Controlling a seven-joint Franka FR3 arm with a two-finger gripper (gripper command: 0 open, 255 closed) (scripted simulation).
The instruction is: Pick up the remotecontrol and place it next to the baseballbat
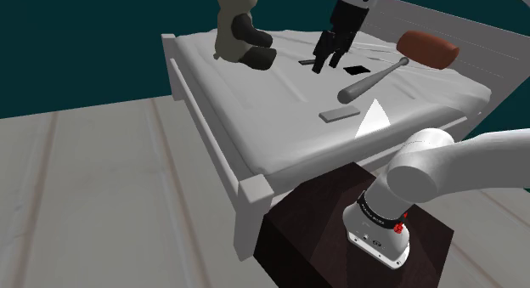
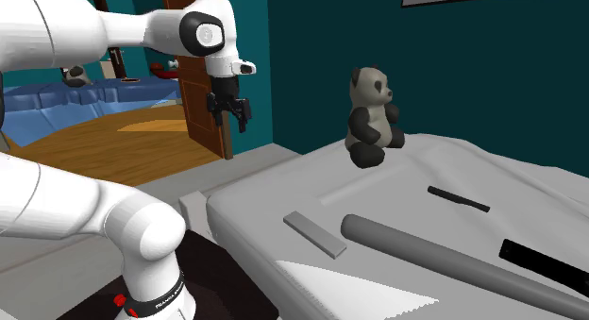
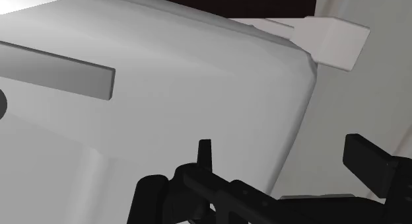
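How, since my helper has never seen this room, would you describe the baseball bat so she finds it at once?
Find the white bed with the panda toy sitting on it. On its mattress lies the baseball bat, long and grey. It is round and tapering, unlike the short flat grey slab beside it and the thin black strip.

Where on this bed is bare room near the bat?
Bare bedding lies between the panda, the grey slab and the thin black bar, off the bat's thick end. Crowded: the bat's handle end, with the black flat piece and brown cushion.
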